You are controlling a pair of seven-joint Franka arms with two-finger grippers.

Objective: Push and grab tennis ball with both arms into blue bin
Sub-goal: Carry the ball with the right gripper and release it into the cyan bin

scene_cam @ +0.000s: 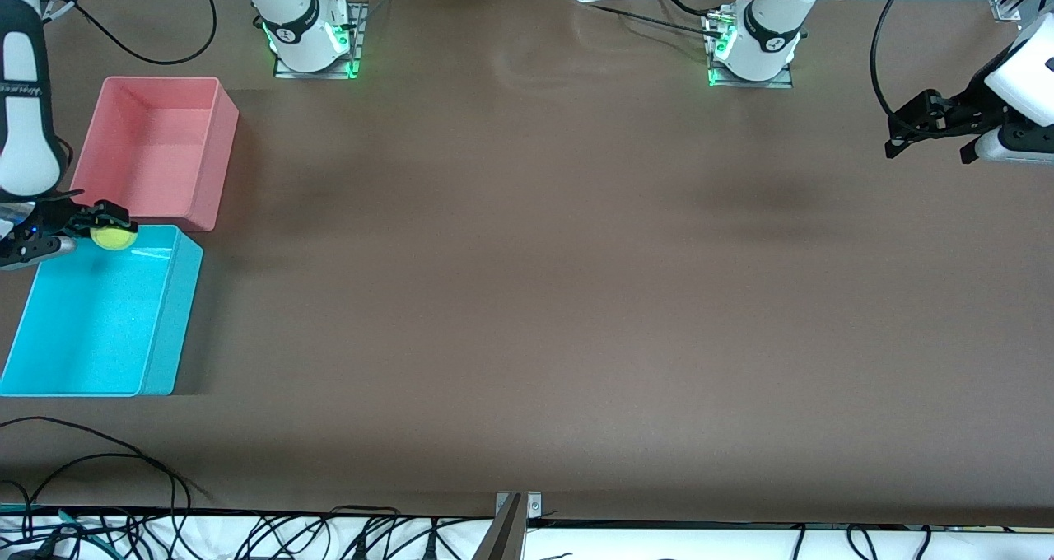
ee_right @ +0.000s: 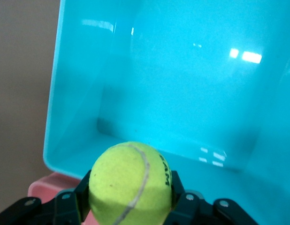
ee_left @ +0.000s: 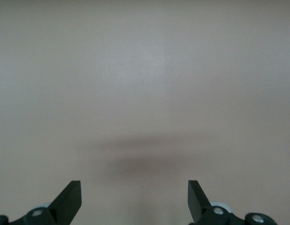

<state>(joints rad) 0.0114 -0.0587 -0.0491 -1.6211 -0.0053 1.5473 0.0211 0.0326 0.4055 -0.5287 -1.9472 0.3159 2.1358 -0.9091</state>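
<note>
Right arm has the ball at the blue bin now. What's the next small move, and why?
Probably carry it a little farther in over the blue bin, then open. The right gripper is shut on the tennis ball, which hangs just over the bin's rim beside the pink bin; releasing here risks a bounce out. The left gripper waits, open.

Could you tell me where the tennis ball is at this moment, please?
The tennis ball is clamped in the right gripper, held over the blue bin's edge that adjoins the pink bin, at the right arm's end of the table.

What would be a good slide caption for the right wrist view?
Right gripper clamps the fuzzy yellow-green tennis ball over the glossy cyan-blue plastic bin.
</note>
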